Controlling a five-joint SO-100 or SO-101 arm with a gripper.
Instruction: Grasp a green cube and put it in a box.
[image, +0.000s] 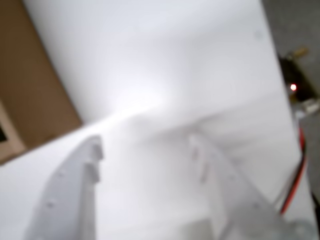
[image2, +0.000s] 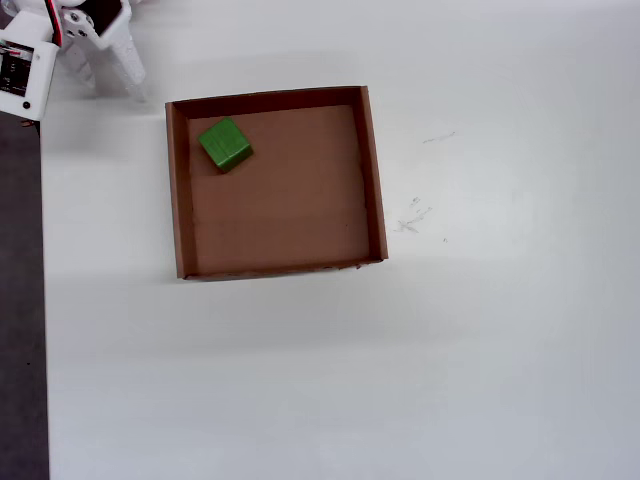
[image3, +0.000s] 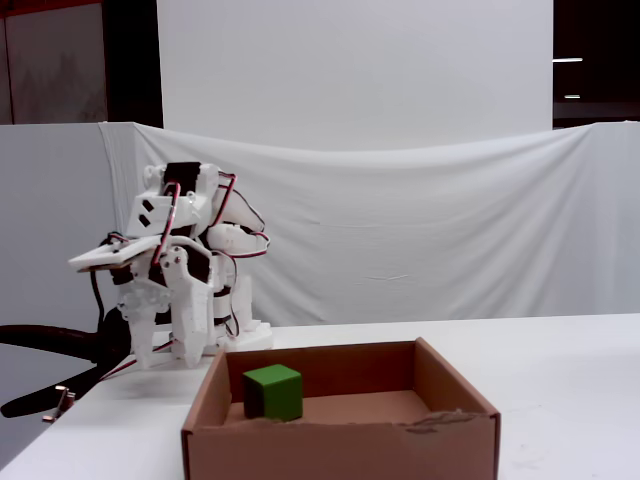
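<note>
The green cube (image2: 224, 144) lies inside the box (image2: 180, 200), in the corner that is upper left in the overhead view. In the fixed view the cube (image3: 273, 391) rests on the floor of the box (image3: 340, 450), left of centre. My gripper (image: 145, 147) is open and empty over bare white table, with a brown wall of the box (image: 30, 75) to its left. The arm is folded back at the table's corner, close beside the box, with the gripper (image3: 160, 345) pointing down. The overhead view shows the gripper (image2: 105, 70) at top left.
The table's left edge borders a dark floor strip (image2: 20, 300). A board with a red light (image: 293, 87) and red wires (image: 295, 180) sits at the right of the wrist view. A white cloth (image3: 400, 230) hangs behind the table. Faint scuff marks (image2: 412, 215) lie right of the box.
</note>
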